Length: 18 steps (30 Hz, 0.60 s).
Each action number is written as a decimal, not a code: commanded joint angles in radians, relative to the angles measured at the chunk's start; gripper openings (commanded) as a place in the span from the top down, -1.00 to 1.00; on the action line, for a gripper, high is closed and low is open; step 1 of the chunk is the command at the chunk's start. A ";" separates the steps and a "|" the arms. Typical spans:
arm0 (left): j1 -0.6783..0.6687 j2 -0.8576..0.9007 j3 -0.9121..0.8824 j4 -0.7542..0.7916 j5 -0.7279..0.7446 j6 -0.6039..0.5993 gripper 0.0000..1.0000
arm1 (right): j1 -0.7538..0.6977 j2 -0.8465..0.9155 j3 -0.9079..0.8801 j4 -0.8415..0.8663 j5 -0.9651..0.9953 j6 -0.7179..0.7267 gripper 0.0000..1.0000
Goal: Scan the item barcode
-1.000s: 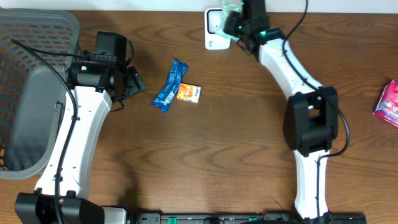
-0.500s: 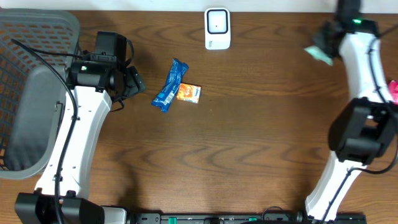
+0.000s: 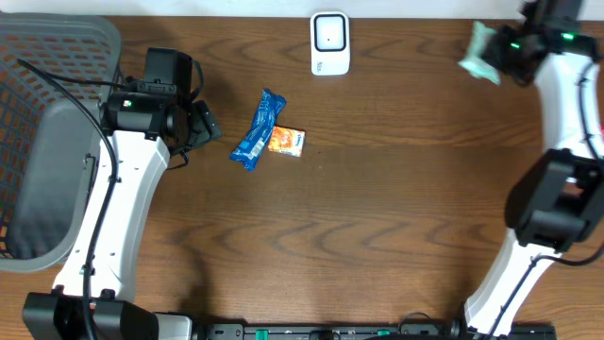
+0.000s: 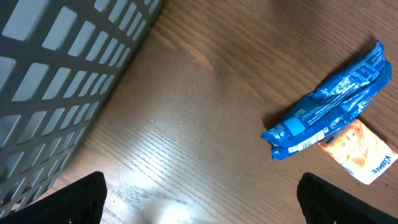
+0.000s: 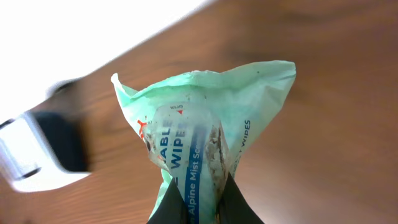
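Overhead: right gripper point(image 3: 498, 59) in the upper right of the frame, pinching a green wipes packet point(image 3: 478, 53), well apart from the white scanner point(image 3: 329, 42) at top centre. Left gripper point(image 3: 206, 125) spread, between the grey basket point(image 3: 57, 57) and the blue wrapper point(image 3: 258, 129).
Left wrist: fingers point(image 4: 81, 196) in the bottom corners, nothing between them. Blue wrapper at right, touching the orange sachet point(image 4: 360, 152).
Right wrist: jaws pressed on the packet's lower end, bottom centre. Scanner blurred at left.
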State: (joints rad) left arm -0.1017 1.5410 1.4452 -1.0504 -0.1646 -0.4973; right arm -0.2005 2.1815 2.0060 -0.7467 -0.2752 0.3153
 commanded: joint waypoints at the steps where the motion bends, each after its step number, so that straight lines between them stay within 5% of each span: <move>1: 0.000 -0.005 -0.003 -0.004 -0.020 -0.005 -0.96 | 0.172 -0.008 0.008 0.091 -0.097 -0.031 0.98; 10: 0.000 -0.005 -0.003 -0.004 -0.020 -0.005 -0.96 | 0.449 0.079 0.008 0.342 0.126 0.095 0.98; 18: 0.000 -0.005 -0.003 -0.004 -0.020 -0.005 -0.96 | 0.497 0.183 0.008 0.418 0.110 0.149 0.98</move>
State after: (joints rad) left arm -0.1017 1.5410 1.4452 -1.0500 -0.1646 -0.4973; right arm 0.2970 2.3196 2.0068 -0.3420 -0.1665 0.4267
